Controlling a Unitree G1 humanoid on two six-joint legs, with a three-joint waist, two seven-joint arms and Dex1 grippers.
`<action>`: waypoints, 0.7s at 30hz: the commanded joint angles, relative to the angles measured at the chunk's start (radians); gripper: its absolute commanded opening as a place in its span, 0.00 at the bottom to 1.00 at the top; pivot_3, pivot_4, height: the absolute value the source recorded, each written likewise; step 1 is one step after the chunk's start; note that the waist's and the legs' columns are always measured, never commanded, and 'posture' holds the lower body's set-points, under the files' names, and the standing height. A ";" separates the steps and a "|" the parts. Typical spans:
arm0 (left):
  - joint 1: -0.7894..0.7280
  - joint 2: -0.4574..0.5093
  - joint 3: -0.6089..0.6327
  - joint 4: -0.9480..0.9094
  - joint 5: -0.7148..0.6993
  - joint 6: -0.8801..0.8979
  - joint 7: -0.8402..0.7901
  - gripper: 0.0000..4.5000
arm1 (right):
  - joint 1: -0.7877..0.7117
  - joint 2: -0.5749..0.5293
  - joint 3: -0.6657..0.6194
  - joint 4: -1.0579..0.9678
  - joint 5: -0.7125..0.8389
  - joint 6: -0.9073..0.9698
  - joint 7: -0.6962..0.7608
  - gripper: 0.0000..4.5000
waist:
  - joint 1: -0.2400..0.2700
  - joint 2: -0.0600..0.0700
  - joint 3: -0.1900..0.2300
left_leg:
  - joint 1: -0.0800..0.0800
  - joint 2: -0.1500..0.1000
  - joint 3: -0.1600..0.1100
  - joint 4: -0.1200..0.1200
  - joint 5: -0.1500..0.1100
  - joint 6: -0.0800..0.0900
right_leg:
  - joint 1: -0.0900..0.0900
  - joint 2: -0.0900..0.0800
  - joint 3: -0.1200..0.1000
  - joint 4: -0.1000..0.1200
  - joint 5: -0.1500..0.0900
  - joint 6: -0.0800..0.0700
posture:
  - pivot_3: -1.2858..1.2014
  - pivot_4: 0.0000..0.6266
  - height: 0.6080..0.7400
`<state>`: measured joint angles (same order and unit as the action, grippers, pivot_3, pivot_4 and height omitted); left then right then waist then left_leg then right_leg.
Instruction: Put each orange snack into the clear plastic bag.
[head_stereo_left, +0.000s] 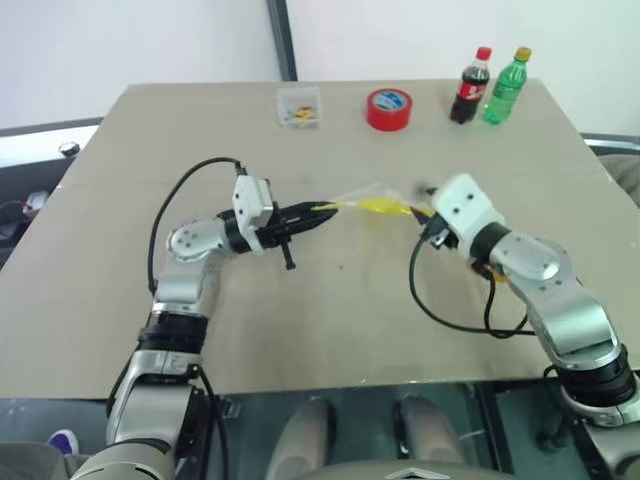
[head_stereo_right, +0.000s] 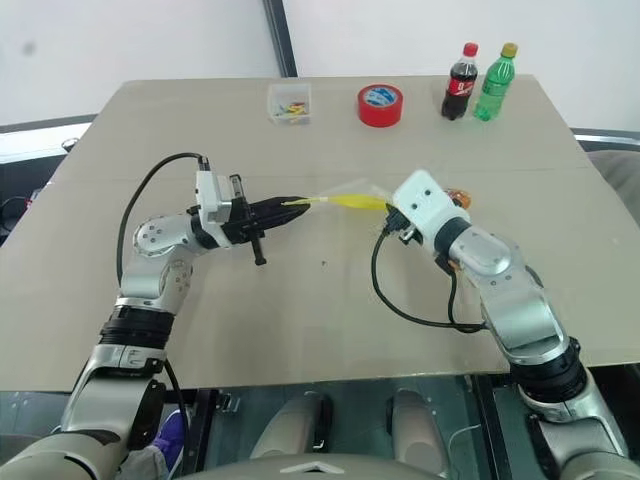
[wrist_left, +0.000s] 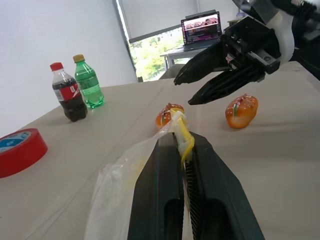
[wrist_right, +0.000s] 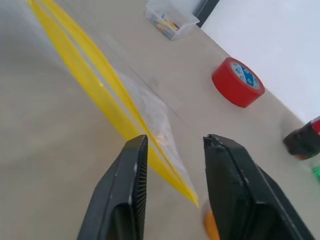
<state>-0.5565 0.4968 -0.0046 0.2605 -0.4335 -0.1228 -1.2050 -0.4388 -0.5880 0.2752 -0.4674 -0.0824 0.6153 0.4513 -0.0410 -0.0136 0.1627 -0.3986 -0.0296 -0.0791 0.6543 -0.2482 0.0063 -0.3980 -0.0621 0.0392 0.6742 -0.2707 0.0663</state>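
Left wrist view, bag (wrist_left: 125, 185) pinched between fingers (wrist_left: 160, 200)

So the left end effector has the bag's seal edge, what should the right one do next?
Probably close the open right end effector on the free end of the bag's yellow seal edge. Both snacks lie outside the clear crinkly plastic bag that the left end effector pinches.

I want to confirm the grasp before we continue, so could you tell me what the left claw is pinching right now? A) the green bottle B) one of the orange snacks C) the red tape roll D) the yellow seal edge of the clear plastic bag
D: the left claw is shut on the yellow seal edge of the clear plastic bag, while both orange snacks lie on the table beyond it.
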 joint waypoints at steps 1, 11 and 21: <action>0.004 0.007 0.020 -0.051 -0.011 0.005 -0.002 0.00 | -0.012 -0.045 0.057 0.052 -0.088 -0.149 0.034 0.37 | 0.000 0.000 0.000 | 0.000 0.000 0.000 0.000 0.000 0.000 | 0.000 0.000 0.000 0.000 0.000 0.000 | 0.52 0.24 1.00; 0.026 0.013 0.025 -0.081 -0.015 0.016 -0.001 0.00 | -0.062 -0.022 0.091 0.194 -0.208 -0.311 0.046 0.37 | 0.001 0.000 0.000 | 0.000 0.000 0.000 0.000 0.000 0.000 | 0.000 0.000 0.000 0.000 0.000 0.000 | 0.52 0.24 1.00; 0.034 0.015 0.036 -0.084 -0.006 0.024 0.016 0.00 | -0.079 0.041 0.055 0.255 -0.215 -0.329 0.064 0.01 | 0.001 0.000 0.000 | 0.000 0.000 0.000 0.000 0.000 0.000 | 0.000 0.000 0.000 0.000 0.000 0.000 | 0.52 0.24 1.00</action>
<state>-0.5173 0.5010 0.0017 0.2055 -0.4340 -0.0945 -1.1989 -0.4933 -0.5494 0.3721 -0.1861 -0.2972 0.2994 0.5158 -0.0396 -0.0139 0.1629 -0.3987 -0.0292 -0.0793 0.6542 -0.2482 0.0062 -0.3980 -0.0621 0.0393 0.6741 -0.2706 0.0662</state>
